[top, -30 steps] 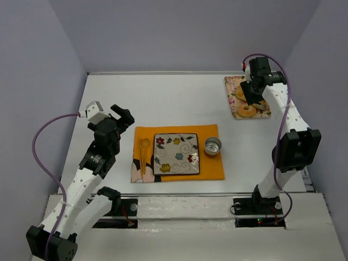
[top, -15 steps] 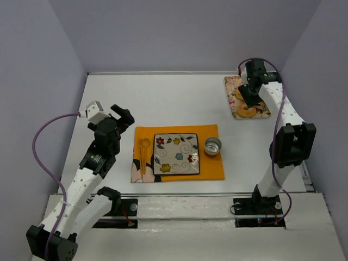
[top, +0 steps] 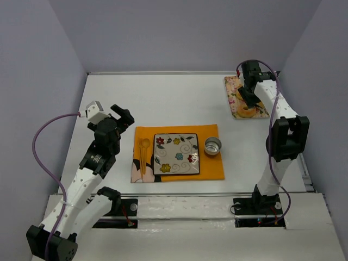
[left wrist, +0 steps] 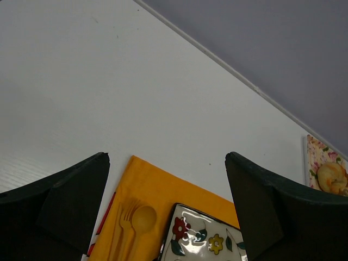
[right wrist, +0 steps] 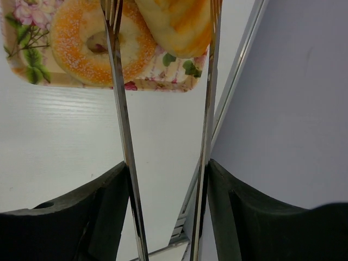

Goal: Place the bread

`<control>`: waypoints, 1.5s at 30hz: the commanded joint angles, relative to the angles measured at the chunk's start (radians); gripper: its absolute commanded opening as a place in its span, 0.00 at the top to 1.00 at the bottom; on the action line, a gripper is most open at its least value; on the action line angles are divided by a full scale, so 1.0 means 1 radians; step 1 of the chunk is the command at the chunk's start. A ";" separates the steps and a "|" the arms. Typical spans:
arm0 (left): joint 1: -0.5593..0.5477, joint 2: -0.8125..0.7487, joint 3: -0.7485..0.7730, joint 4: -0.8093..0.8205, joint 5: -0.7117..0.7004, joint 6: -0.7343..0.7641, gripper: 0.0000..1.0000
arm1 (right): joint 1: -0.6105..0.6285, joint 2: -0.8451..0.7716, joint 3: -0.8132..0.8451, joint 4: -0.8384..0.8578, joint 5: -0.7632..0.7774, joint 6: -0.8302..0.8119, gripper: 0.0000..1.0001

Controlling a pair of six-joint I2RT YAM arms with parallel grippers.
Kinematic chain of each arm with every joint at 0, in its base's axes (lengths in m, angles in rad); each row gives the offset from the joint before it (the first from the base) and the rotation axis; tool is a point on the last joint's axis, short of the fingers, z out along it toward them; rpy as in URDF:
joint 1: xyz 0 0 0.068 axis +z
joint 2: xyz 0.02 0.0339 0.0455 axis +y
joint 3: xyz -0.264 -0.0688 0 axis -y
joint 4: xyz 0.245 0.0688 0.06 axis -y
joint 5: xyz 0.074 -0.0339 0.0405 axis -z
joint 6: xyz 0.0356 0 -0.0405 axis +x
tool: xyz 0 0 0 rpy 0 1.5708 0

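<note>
The bread (right wrist: 176, 22) lies on a flowery tray (right wrist: 163, 84) in the far right corner of the table (top: 179, 98). A round donut (right wrist: 76, 43) lies just beside it on the same tray. The right gripper (right wrist: 166, 168) hangs over the tray and holds a pair of shiny metal tongs (right wrist: 124, 136). One fat black finger presses on the outside of each thin arm. The two tips of the tongs look like little forks, and the bread sits between them. One tip is right at the side of the bread. The other tip is over the donut's edge, near the bread. It is hard to tell if the tongs squeeze the bread

The left gripper (left wrist: 167, 157) is up in the air over the left side of the table, well apart from the tray. Its fingers are spread wide and nothing is between them

Near the front edge of the table, in the middle, lies an orange mat (top: 209, 166). On it sits a square plate (top: 176, 154) with flowers painted on it. A small metal cup (top: 212, 145) stands at the plate's right side, and a wooden fork (left wrist: 122, 217) and spoon (left wrist: 144, 217) lie at its left side
</note>
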 commanded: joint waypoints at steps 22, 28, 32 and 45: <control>0.006 -0.014 -0.006 0.036 -0.039 0.003 0.01 | 0.003 -0.102 0.056 0.092 0.003 -0.069 0.93; 0.005 -0.017 -0.006 0.034 -0.029 -0.001 0.01 | 0.013 -0.358 -0.051 0.322 -0.072 -0.071 0.93; 0.006 -0.017 -0.006 0.037 -0.016 -0.006 0.01 | 0.042 -0.455 -0.080 0.324 -0.230 -0.081 0.93; 0.006 -0.020 -0.009 0.034 -0.022 -0.016 0.01 | 0.649 -0.523 -0.237 0.237 -0.300 -0.298 0.93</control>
